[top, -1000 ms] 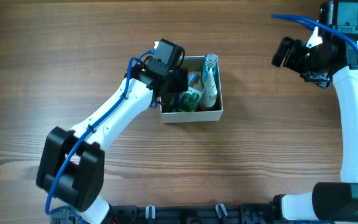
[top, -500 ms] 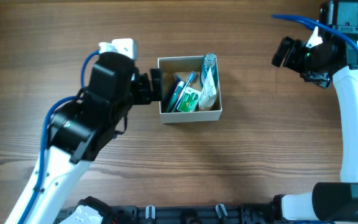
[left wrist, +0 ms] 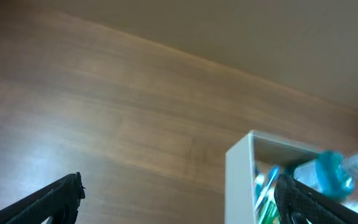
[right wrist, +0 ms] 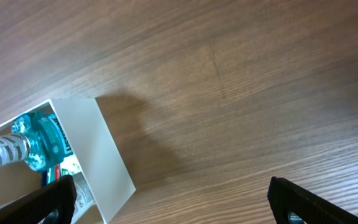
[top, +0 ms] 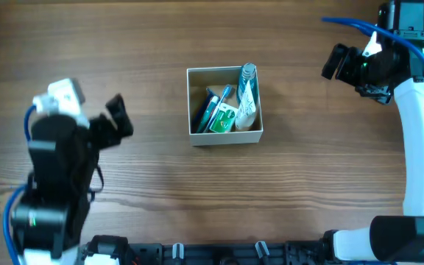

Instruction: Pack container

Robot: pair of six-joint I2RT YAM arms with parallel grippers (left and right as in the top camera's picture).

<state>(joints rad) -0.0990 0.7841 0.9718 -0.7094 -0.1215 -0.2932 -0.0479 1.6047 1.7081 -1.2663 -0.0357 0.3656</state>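
Observation:
The container [top: 196, 75] is a square white-walled box with a tan inside, at the middle of the table. It holds toiletries: a clear bottle with a teal body [top: 249, 73], a white tube, a green packet [top: 225, 118] and blue pens. My left gripper [top: 118, 118] is open and empty, well to the left of the box. My right gripper [top: 335, 62] is open and empty, to the right of the box. The box shows in the left wrist view [left wrist: 241, 168] and in the right wrist view [right wrist: 107, 155].
Bare wooden table lies all around the box. The white right arm [top: 418, 132] runs along the right edge. The left arm's black base [top: 50, 199] sits at the lower left.
My left arm has pulled back from the box's left wall, leftward and toward the front, with its gripper empty. The right arm has not moved.

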